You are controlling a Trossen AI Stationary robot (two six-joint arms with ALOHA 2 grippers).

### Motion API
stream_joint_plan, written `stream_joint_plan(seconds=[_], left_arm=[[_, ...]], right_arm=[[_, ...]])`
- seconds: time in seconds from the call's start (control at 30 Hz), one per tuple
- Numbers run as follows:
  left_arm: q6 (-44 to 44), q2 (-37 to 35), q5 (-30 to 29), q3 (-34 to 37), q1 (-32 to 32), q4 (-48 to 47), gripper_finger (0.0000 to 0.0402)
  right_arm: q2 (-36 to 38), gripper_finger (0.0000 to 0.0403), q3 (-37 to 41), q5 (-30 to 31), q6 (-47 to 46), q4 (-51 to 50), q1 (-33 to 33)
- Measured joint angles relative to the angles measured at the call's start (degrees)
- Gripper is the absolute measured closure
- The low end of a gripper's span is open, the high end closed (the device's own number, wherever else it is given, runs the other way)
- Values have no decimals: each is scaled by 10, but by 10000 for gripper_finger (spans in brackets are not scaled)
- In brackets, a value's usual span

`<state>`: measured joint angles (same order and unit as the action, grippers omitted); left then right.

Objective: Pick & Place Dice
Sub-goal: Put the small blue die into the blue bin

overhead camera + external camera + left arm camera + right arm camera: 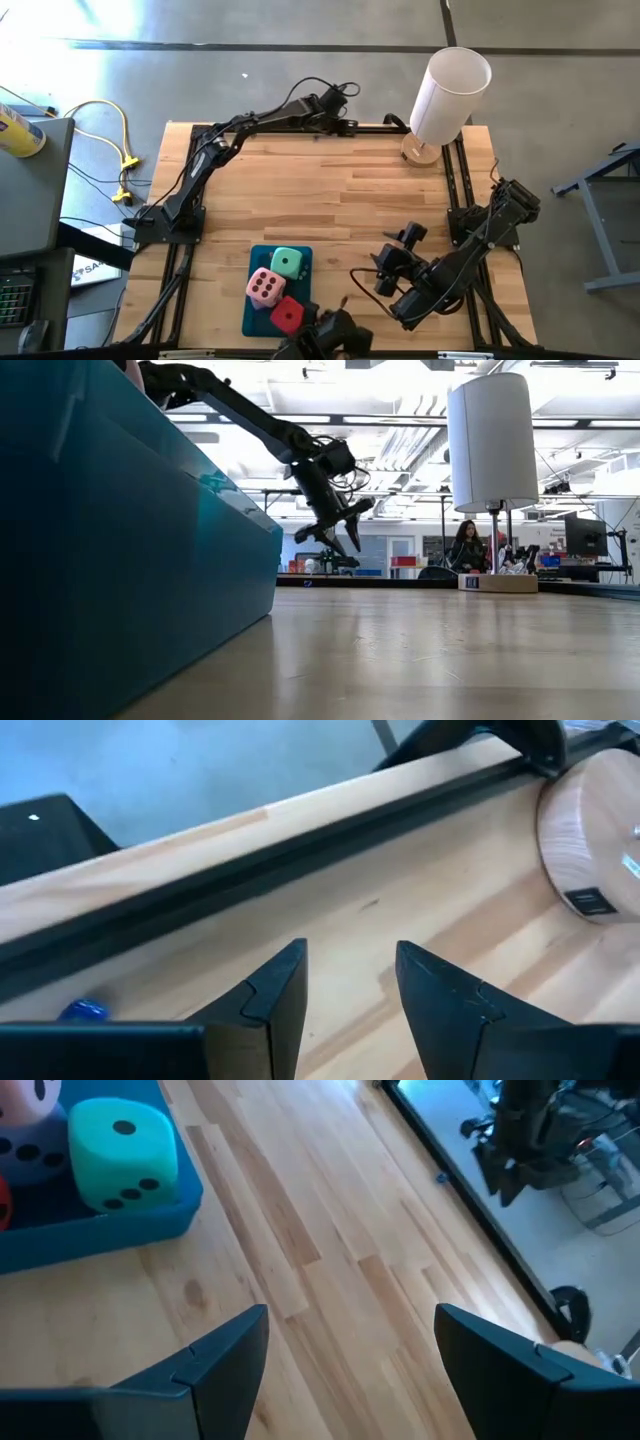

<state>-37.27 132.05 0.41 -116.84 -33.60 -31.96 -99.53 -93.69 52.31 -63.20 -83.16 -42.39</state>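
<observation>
Three dice lie in the teal tray [250, 318] near the table's front edge: a mint green one [287, 262], a pale pink one [265, 287] and a red one [288, 316]. The green die [125, 1155] also shows in the right wrist view, resting on the tray's floor beside the pink die [22, 1130]. My right gripper [392, 258] hovers open to the right of the tray, with nothing between its fingers [350, 1320]. My left gripper [345, 102] is open at the table's far edge, above bare wood [350, 955], tilted downward [343, 525].
A lamp with a white cylindrical shade [450, 88] stands on a round wooden base [590, 840] at the far right corner, close to my left gripper. A black rail [250, 870] runs along the table's far edge. Bare wood lies between the tray and the lamp.
</observation>
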Motion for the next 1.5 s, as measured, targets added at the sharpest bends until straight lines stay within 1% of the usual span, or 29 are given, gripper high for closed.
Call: stream_joint_plan(seconds=[0.13,0.3,0.4,0.53,0.6,0.67,0.77,0.83,1.0,1.3,1.5], left_arm=[[12,0,-15,0,-5,-6,254],[17,0,-18,10,-16,-15,254],[32,-1,-18,29,-20,21,254],[32,-1,-3,56,-19,76,254],[34,-1,-21,68,-18,100,254],[41,-1,-47,81,-17,105,254],[46,0,-71,84,-18,100,254],[67,-1,-84,83,-20,98,254],[74,-1,-129,83,-22,62,254],[58,-1,-143,82,-47,-10,254],[58,-2,-149,82,-45,-18,254]], right_arm=[[0,126,0,-17,0,7,0],[0,126,0,-17,2,9,0],[0,126,0,-17,1,9,0],[0,126,0,-17,1,10,0],[0,126,0,-17,0,11,0],[0,126,0,-17,0,11,0],[0,126,0,-17,0,14,0],[0,126,0,-17,0,14,0],[0,126,0,-17,0,14,0],[0,126,0,-17,3,14,0],[0,126,0,-13,4,12,1]])
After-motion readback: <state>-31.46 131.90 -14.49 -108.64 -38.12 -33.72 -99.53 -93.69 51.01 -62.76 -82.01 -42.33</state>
